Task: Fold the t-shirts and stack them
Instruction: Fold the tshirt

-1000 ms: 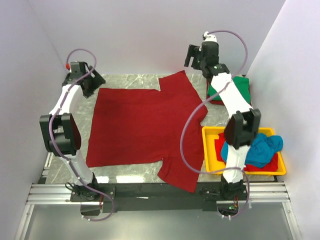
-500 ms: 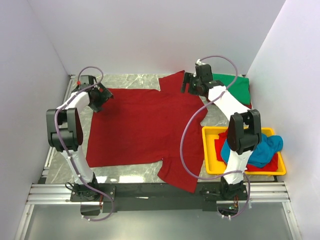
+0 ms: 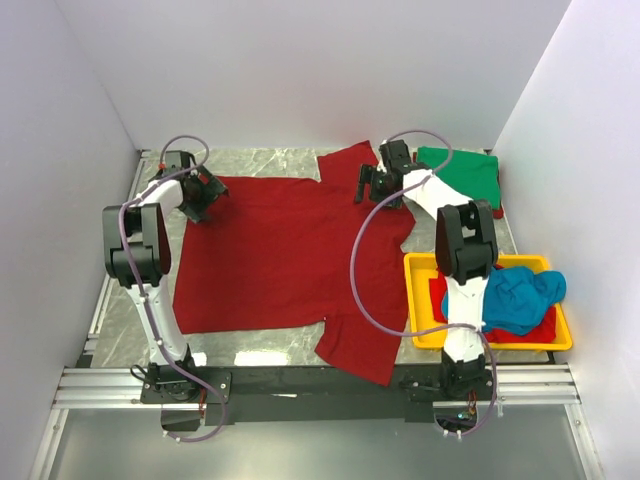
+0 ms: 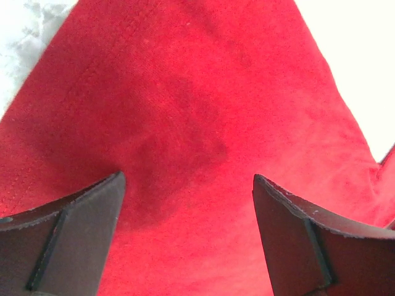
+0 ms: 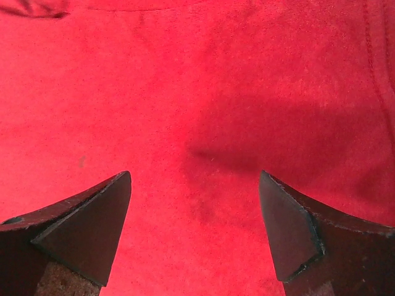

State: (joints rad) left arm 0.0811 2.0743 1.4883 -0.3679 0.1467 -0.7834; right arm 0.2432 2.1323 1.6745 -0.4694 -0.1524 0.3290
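one teal shirt [image 3: 522,297] partly behind arm [image 3: 463,243]

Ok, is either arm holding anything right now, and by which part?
Nothing is held: left gripper and right gripper hover over the dark red t-shirt, both open.

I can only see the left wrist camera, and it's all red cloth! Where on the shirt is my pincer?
Observer: Your left pincer is over the far left corner of the dark red shirt, at the hem end.
Operator: What's the other arm doing?
Observer: The right pincer is open over the same shirt's far right side, near where the far sleeve joins.
Operator: Are there more shirts?
Observer: A green shirt lies folded at the far right corner of the table.
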